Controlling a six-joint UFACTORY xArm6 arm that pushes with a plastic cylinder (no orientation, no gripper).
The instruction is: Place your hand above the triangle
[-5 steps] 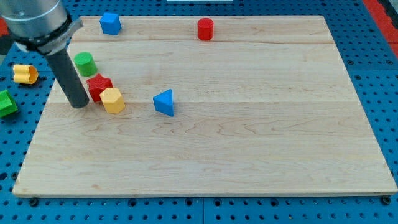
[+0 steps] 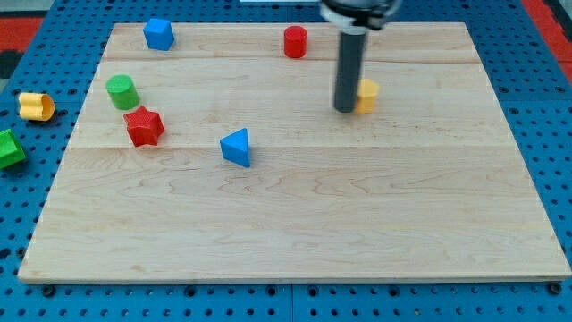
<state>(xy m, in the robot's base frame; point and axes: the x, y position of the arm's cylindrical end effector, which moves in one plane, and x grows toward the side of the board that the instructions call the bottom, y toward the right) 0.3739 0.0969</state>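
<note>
The blue triangle (image 2: 236, 147) lies on the wooden board (image 2: 295, 224), left of the middle. My tip (image 2: 345, 109) rests on the board well to the triangle's upper right, far from it. A yellow block (image 2: 365, 95) sits right behind the rod, touching it on its right side and partly hidden by it.
A red star block (image 2: 143, 126) and a green cylinder (image 2: 121, 91) sit at the left. A blue block (image 2: 158, 34) and a red cylinder (image 2: 295, 41) are near the top edge. Off the board at left lie a yellow block (image 2: 36, 105) and a green block (image 2: 9, 148).
My tip has moved from the left side, beside the red star, to the upper right of the board. The yellow block that lay next to the red star now sits by the rod.
</note>
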